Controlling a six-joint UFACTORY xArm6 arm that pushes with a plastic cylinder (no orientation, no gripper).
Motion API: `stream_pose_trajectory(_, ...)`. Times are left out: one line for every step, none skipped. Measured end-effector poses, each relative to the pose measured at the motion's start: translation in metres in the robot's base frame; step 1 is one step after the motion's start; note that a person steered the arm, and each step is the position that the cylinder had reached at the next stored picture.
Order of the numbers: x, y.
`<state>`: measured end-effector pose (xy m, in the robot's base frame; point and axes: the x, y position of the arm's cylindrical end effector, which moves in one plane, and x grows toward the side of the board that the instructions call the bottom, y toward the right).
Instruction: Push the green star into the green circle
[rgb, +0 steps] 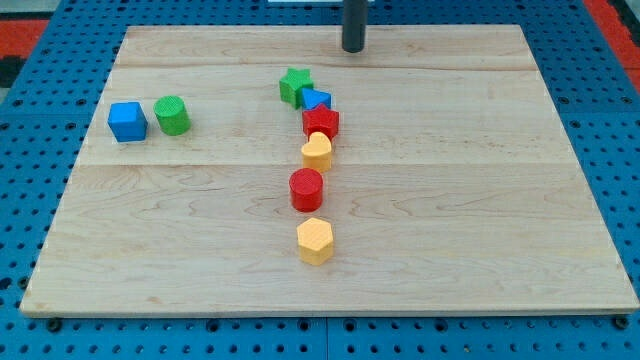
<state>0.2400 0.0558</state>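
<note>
- There are no jaws on this arm to stand apart or together; it ends in a plain dark rod, and my tip rests on the far part of the wooden board, touching no block.
- The green star lies near and to the left of my tip, a clear gap between them. It heads a line of blocks running toward the near edge.
- Just beside the star on its right and nearer side is a blue block, seemingly touching it, its shape triangular. Then come a red block, a yellow heart, a red cylinder and a yellow hexagon.
- The green circle stands well apart on the left, with a blue cube just beside it on its left side.
- Judging by looks, the star is a small, stiff, light piece that should slide easily on the smooth wood. Its points make it likely to spin if pushed off centre.
- There is nothing to grasp; contact would best be on the star's right side, slightly far, in line with the circle.
- That side is crowded by the blue block, so my tip would need to slip in from the far side without dragging that neighbour along.
</note>
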Motion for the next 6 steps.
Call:
stream_pose_trajectory(0.03,-0.011)
stream_pose_trajectory(0.058,-0.087)
stream_pose_trajectory(0.086,-0.177)
stream_pose_trajectory(0.092,-0.219)
stream_pose_trajectory(0.057,-0.164)
stream_pose_trajectory(0.079,-0.122)
